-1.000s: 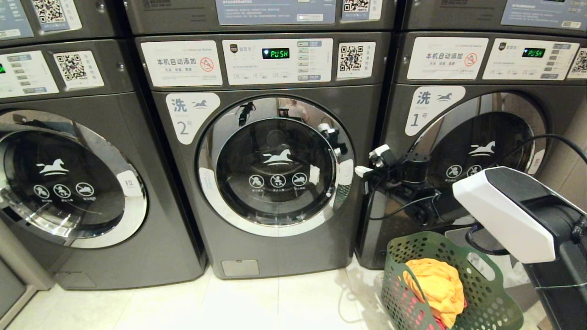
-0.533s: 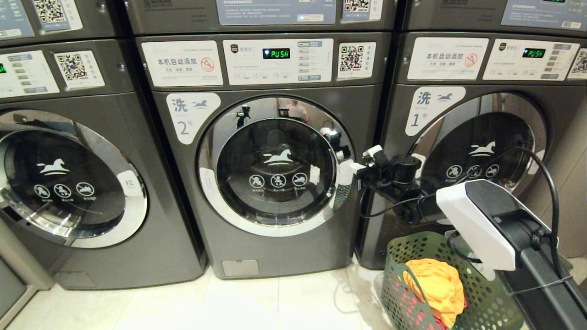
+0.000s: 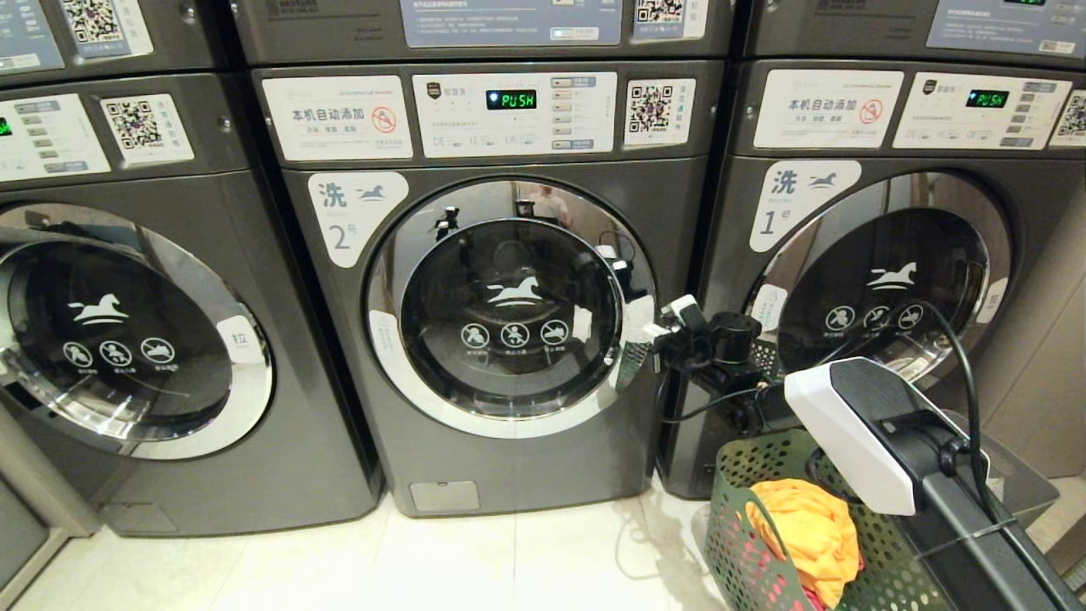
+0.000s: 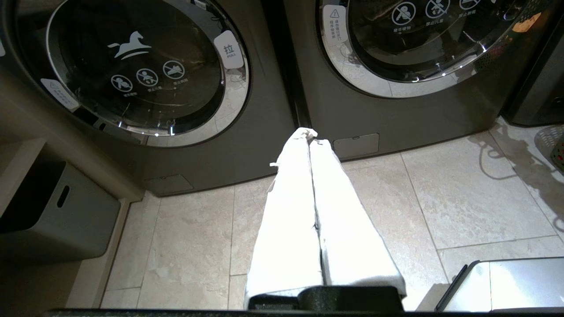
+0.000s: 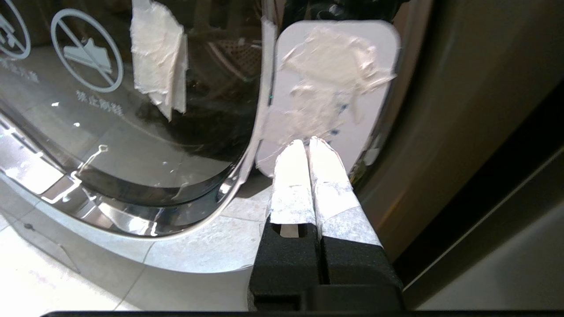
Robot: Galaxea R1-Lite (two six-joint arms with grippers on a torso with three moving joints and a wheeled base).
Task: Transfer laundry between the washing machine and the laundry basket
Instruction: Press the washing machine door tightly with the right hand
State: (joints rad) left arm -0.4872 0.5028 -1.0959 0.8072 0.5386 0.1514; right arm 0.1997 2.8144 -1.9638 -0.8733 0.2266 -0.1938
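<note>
At the right rim of the washing machine [image 3: 509, 305], a dark grey front-loader with a round chrome-ringed glass door still closed, the right gripper [image 3: 655, 331] holds its tape-wrapped white fingers [image 5: 293, 176] pressed together, tips at the door's worn white pull tab [image 5: 330, 88]. Right of the machine and lower, on the pale tiled floor [image 3: 509, 560], the laundry basket [image 3: 747, 475], dark green plastic pierced with round holes, holds the laundry [image 3: 806, 526]: a crumpled yellow-orange garment over something red-pink. Left of the machine, the left gripper [image 4: 308, 134] hangs above the tiles, fingers together and empty.
</note>
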